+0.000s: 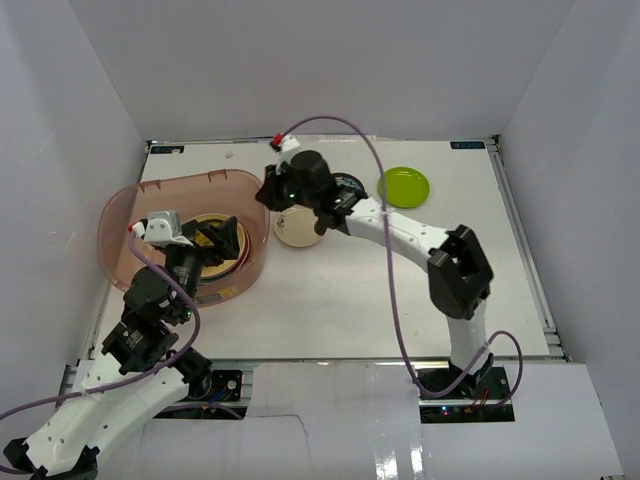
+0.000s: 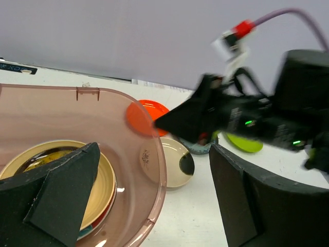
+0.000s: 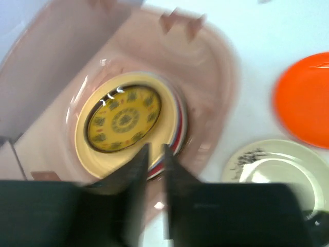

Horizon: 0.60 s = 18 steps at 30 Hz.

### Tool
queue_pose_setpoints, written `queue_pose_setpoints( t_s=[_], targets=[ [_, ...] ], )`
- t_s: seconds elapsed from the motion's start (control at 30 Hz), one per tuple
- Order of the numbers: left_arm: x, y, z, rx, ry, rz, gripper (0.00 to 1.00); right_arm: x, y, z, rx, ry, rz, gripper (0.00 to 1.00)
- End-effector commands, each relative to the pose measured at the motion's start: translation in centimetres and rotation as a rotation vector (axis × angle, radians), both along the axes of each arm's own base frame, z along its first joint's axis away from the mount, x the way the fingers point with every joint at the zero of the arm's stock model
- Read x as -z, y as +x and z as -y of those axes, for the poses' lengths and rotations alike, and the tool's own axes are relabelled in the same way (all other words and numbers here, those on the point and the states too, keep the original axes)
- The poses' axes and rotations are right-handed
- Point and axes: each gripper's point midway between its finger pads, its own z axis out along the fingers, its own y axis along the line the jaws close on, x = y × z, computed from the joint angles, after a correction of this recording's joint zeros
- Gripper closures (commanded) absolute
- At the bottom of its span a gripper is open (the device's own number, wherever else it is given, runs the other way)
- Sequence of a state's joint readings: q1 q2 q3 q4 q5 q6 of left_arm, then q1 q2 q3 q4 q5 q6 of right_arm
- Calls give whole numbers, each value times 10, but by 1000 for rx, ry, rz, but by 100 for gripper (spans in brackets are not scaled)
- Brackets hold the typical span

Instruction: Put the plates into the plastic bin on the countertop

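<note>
The plastic bin (image 1: pixel 120 215) stands at the left and holds a stack of plates; a yellow-brown patterned plate (image 3: pixel 123 118) lies on top, with red and blue rims under it. My left gripper (image 1: pixel 220 240) hangs open and empty over the bin's right side (image 2: pixel 154 200). My right gripper (image 1: pixel 266 193) is by the bin's right rim, its jaws nearly together and empty (image 3: pixel 155 152). On the countertop lie a cream plate (image 1: pixel 298 230), an orange plate (image 3: pixel 306 100), a dark teal plate (image 1: pixel 352 185) and a lime green plate (image 1: pixel 404 186).
White walls close in the countertop (image 1: pixel 350 300) on three sides. The right arm (image 1: pixel 455 270) reaches across the middle from the near right. A purple cable (image 1: pixel 385 230) loops above the table. The cream plate lies close to the bin's right wall (image 2: pixel 154 170).
</note>
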State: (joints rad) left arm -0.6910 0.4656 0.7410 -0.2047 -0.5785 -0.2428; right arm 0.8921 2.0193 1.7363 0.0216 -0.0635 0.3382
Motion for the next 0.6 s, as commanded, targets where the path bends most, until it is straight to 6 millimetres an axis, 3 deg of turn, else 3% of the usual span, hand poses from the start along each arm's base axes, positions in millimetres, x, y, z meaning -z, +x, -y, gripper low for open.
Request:
queue_pose_setpoints(
  t_s=[0.0, 0.07, 0.1, 0.13, 0.17, 0.2, 0.27, 0.3, 0.33, 0.37, 0.43, 0.47, 0.57],
  targets=[
    [11, 3, 13, 50, 13, -33, 2, -20, 45, 69, 180, 108, 19, 88],
    [16, 6, 19, 66, 33, -49, 2, 1, 62, 107, 276, 90, -21, 92],
    [18, 7, 21, 71, 40, -55, 2, 39, 61, 127, 340, 51, -91, 92],
    [20, 9, 22, 73, 48, -62, 2, 51, 62, 138, 371, 48, -117, 89],
    [21, 9, 22, 73, 53, -64, 2, 60, 70, 157, 430, 46, -134, 82],
    [22, 10, 23, 73, 58, -67, 2, 80, 68, 168, 466, 41, -176, 66],
    [23, 11, 24, 75, 62, -70, 2, 101, 74, 181, 496, 36, -224, 54],
    [23, 11, 24, 78, 61, -71, 2, 109, 75, 183, 509, 49, -253, 45],
    [24, 11, 26, 84, 63, -73, 2, 115, 76, 183, 501, 58, -278, 43],
    [23, 11, 26, 84, 61, -70, 2, 131, 77, 184, 509, 50, -312, 43],
    [25, 12, 26, 85, 66, -75, 2, 138, 75, 174, 477, 104, -369, 42],
    [25, 13, 26, 82, 68, -77, 2, 156, 74, 171, 474, 100, -411, 42],
    [26, 13, 26, 79, 72, -78, 2, 174, 74, 158, 451, 156, -484, 44]
  ],
)
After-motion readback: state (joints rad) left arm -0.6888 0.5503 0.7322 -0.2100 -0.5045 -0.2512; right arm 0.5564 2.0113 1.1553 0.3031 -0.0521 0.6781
